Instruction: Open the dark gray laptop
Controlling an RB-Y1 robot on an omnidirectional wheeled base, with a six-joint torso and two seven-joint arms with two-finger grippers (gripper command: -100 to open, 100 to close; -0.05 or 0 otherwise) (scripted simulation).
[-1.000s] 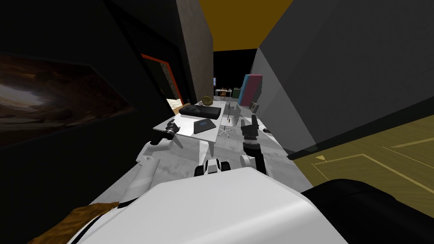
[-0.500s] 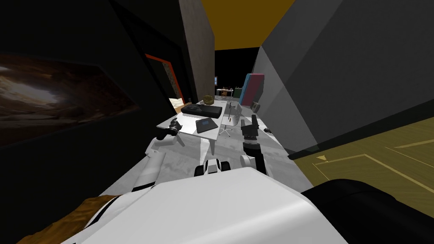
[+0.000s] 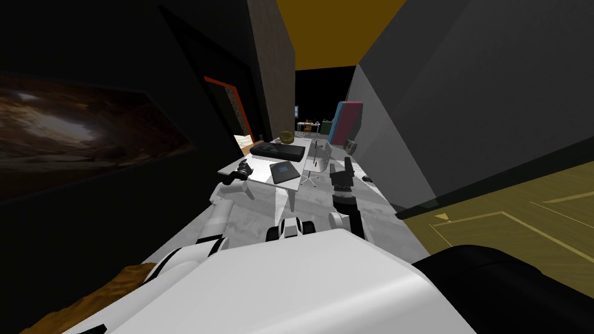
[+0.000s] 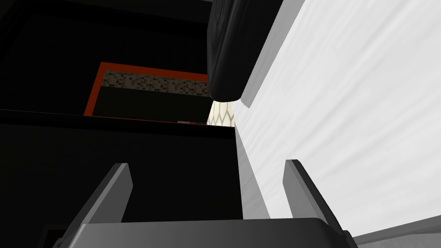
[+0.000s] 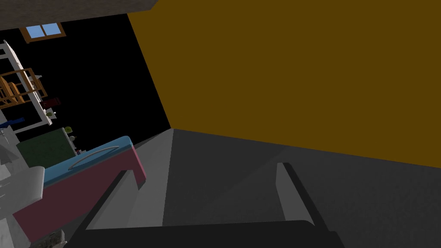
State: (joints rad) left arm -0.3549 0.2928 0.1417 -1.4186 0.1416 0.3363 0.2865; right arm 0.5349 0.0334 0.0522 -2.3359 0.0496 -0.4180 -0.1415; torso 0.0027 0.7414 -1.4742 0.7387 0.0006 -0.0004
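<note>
The left hand (image 3: 243, 170) hovering beside the closed, flat dark grey laptop (image 3: 284, 172).
The laptop is lying on the white surface (image 3: 258, 168), just to this hand's right. The left hand is straddling the surface's left edge, fingers spread wide and empty, and is sitting farther forward than the raised right hand (image 5: 203, 168), likewise spread and empty.

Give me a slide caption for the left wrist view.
Left jaws open at the white table's edge, a black object lying ahead.
</note>
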